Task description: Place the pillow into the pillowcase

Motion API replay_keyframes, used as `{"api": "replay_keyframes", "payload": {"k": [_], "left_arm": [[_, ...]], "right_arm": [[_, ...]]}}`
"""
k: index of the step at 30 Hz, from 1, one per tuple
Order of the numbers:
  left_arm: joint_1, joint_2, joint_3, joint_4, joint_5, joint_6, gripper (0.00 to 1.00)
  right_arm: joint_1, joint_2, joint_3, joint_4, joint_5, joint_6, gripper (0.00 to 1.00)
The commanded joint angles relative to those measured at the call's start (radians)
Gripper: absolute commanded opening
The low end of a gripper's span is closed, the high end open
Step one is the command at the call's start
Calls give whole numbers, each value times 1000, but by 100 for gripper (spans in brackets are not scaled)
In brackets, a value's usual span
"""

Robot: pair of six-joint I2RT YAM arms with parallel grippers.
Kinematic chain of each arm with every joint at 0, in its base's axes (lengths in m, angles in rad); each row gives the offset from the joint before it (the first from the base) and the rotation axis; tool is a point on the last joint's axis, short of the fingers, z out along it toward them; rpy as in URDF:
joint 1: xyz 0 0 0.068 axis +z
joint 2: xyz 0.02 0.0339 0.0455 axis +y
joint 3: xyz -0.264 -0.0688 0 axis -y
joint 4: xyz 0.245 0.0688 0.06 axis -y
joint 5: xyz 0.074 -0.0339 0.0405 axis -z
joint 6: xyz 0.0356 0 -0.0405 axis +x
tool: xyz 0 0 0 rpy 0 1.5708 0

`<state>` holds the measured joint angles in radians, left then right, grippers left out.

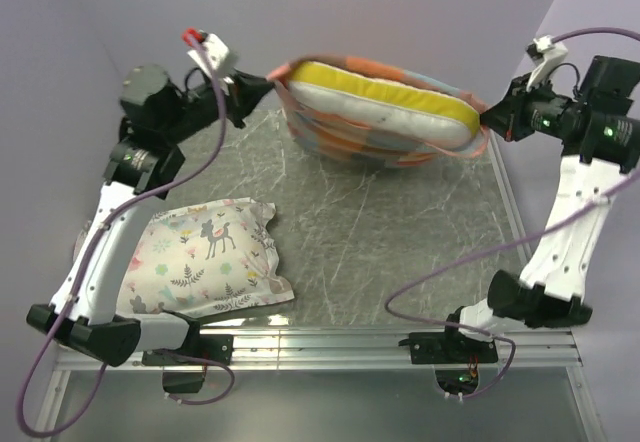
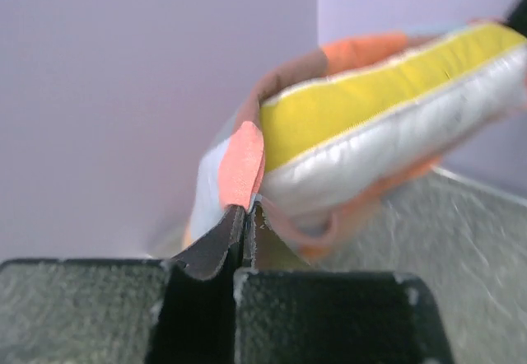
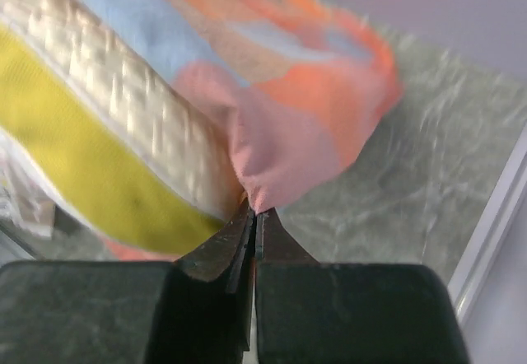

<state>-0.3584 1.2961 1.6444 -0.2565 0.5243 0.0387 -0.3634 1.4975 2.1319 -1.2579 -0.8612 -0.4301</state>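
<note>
Pillow (image 1: 390,90) lay mostly inside pillowcase (image 1: 330,137), yellow band showing at its mouth; left gripper (image 1: 271,80) and right gripper (image 1: 487,117) each clamped opposite ends of pillowcase rim.

No words, labels, brand marks, numbers or signs can be read in any view. The pillowcase (image 1: 335,142) and pillow (image 1: 390,97), between the left claw (image 1: 272,79) and right claw (image 1: 487,117), carry patches and bands of colour only. The printed cushion (image 1: 205,257), well to the near side of the left claw, shows deer and flowers, no letters.

A lab test bench: plain lilac walls (image 1: 400,2) enclose a grey marbled table (image 1: 400,232) fronted by a bare aluminium rail (image 1: 330,340).
</note>
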Motion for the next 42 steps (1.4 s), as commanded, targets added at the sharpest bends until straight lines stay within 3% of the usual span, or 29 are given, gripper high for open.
{"api": "replay_keyframes", "payload": {"k": [1, 3, 6, 7, 8, 10, 11, 13, 14, 17, 19, 20, 22, 24, 25, 26, 27, 28, 30, 31, 32, 34, 36, 37, 39, 40, 42], "left_arm": [[19, -11, 38, 109, -29, -79, 0], [22, -14, 82, 131, -53, -91, 0], [24, -24, 152, 166, -82, -85, 0], [22, -26, 143, 165, -86, -74, 0], [22, -37, 82, 168, -90, -71, 0], [22, -46, 8, 161, -80, -50, 0], [22, -53, -7, 195, -116, -27, 0], [36, -32, 93, 197, -132, -66, 0], [47, 12, 261, 175, -135, -80, 0], [53, 46, 402, 157, -161, -73, 0], [53, 17, 314, 186, -162, -75, 0], [53, -12, 198, 200, -141, -66, 0], [55, -24, 167, 249, -209, -49, 0], [97, 14, 329, 278, -225, -49, 0], [123, 31, 392, 272, -233, -52, 0], [131, 48, 455, 270, -236, -71, 0], [137, 49, 459, 260, -224, -85, 0], [138, 36, 437, 232, -199, -91, 0], [138, 14, 352, 279, -217, -92, 0], [145, 26, 371, 289, -252, -103, 0], [147, 37, 479, 260, -253, -89, 0], [147, 34, 509, 264, -262, -85, 0], [147, 35, 480, 235, -239, -63, 0], [147, 40, 447, 224, -248, -60, 0], [147, 37, 430, 246, -268, -80, 0], [147, 19, 425, 249, -259, -94, 0], [147, -3, 423, 275, -242, -118, 0]], "right_arm": [[-29, -145, -42, 176, -59, 308, 0], [-99, -190, -50, 401, -99, 519, 0], [-140, -273, -38, 662, -76, 678, 0], [-131, -349, -90, 720, -64, 689, 0], [-103, -390, -271, 817, -35, 697, 0], [5, -428, -404, 766, 99, 582, 0], [12, -412, -389, 679, 102, 555, 0], [-65, -349, -250, 644, 67, 618, 0], [-107, -335, -105, 704, 47, 672, 0], [-192, -321, 31, 837, 59, 818, 0], [-190, -389, -68, 918, 67, 896, 0], [-172, -413, -271, 1043, 20, 953, 0], [-164, -375, -308, 1011, 36, 930, 0], [-254, -289, -1, 885, 67, 950, 0], [-293, -236, 143, 934, 61, 993, 0], [-339, -230, 157, 983, 42, 1077, 0], [-339, -268, 120, 1036, 28, 1106, 0], [-326, -302, -64, 1154, -5, 1134, 0], [-254, -338, -208, 1166, -7, 1133, 0], [-273, -312, -88, 1093, -9, 1122, 0], [-310, -280, 16, 1083, -10, 1151, 0], [-391, -226, 210, 1107, 27, 1154, 0], [-369, -288, 92, 1217, 4, 1154, 0], [-306, -302, -81, 1245, 11, 1157, 0], [-308, -258, -35, 1133, 18, 1124, 0], [-346, -247, 65, 1093, -4, 1130, 0], [-362, -308, 54, 1126, 17, 1131, 0]]}}
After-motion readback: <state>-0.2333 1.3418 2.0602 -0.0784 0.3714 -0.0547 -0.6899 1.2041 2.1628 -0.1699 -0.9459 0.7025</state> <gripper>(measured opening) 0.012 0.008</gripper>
